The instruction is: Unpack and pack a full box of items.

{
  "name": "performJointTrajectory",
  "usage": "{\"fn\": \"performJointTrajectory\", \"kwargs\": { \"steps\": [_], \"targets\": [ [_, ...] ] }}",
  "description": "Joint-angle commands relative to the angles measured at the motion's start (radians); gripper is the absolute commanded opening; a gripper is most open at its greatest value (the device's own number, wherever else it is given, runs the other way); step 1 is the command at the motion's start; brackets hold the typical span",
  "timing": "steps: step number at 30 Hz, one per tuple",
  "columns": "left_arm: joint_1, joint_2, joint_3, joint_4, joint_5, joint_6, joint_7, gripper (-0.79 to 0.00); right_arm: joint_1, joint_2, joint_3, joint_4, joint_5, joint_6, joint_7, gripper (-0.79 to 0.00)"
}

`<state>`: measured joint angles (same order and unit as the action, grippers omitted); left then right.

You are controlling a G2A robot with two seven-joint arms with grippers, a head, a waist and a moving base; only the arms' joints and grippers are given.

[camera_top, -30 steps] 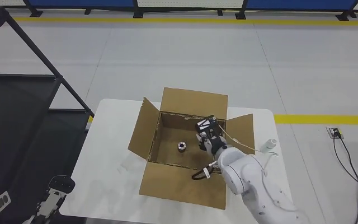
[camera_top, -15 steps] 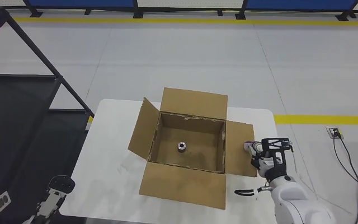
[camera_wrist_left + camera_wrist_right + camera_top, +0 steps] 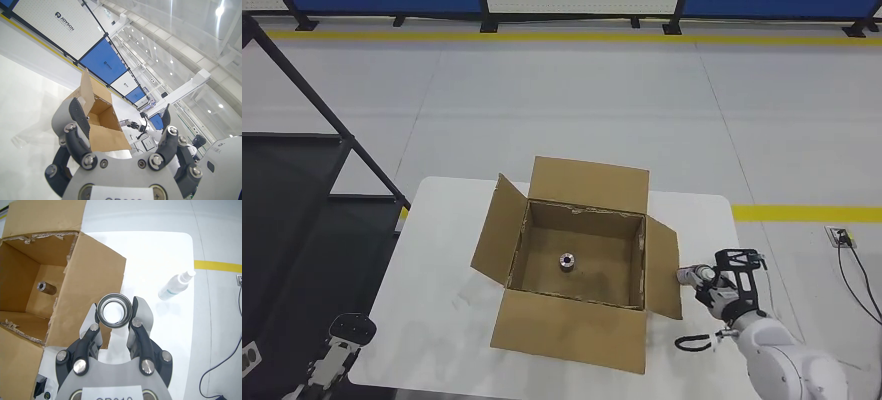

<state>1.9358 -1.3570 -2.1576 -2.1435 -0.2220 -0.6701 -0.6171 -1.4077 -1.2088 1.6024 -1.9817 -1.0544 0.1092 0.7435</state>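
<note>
Above the table's (image 3: 437, 285) right edge, beside the box (image 3: 572, 335), the right tool (image 3: 710, 282) clamps a can, mid-unpacking; next it probably needs setting down near the bottle (image 3: 174, 285). Left tool (image 3: 121, 108) gapes empty.

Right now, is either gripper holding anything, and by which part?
Right gripper holds a can by its outer wall, fingers on opposite sides. Left gripper is open, holding nothing.
</note>
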Motion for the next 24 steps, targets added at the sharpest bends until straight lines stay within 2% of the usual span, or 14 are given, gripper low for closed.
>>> {"fn": "performJointTrajectory", "kwargs": {
  "steps": [1, 5, 10, 16, 21, 22, 23, 24],
  "targets": [
    [0.000, 0.000, 0.000, 0.000, 0.000, 0.000, 0.000, 0.000, -0.004, 0.001, 0.027, 0.015, 0.017, 0.015, -0.003, -0.785],
    [0.000, 0.000, 0.000, 0.000, 0.000, 0.000, 0.000, 0.000, -0.003, 0.003, 0.076, 0.069, 0.045, 0.030, -0.008, -0.785],
    [0.000, 0.000, 0.000, 0.000, 0.000, 0.000, 0.000, 0.000, 0.009, 0.008, 0.105, 0.155, 0.046, 0.001, -0.037, -0.785],
    [0.000, 0.000, 0.000, 0.000, 0.000, 0.000, 0.000, 0.000, 0.046, 0.014, 0.076, 0.249, -0.015, -0.071, -0.062, -0.785],
    [0.000, 0.000, 0.000, 0.000, 0.000, 0.000, 0.000, 0.000, 0.086, 0.015, 0.056, 0.316, -0.035, -0.074, -0.046, -0.785],
    [0.000, 0.000, 0.000, 0.000, 0.000, 0.000, 0.000, 0.000, 0.092, 0.016, 0.052, 0.323, -0.038, -0.073, -0.042, -0.733],
    [0.000, 0.000, 0.000, 0.000, 0.000, 0.000, 0.000, 0.000, 0.097, 0.016, 0.049, 0.329, -0.037, -0.073, -0.039, -0.576],
    [0.000, 0.000, 0.000, 0.000, 0.000, 0.000, 0.000, 0.000, 0.100, 0.016, 0.048, 0.334, -0.037, -0.074, -0.035, -0.493]
  ]
}}
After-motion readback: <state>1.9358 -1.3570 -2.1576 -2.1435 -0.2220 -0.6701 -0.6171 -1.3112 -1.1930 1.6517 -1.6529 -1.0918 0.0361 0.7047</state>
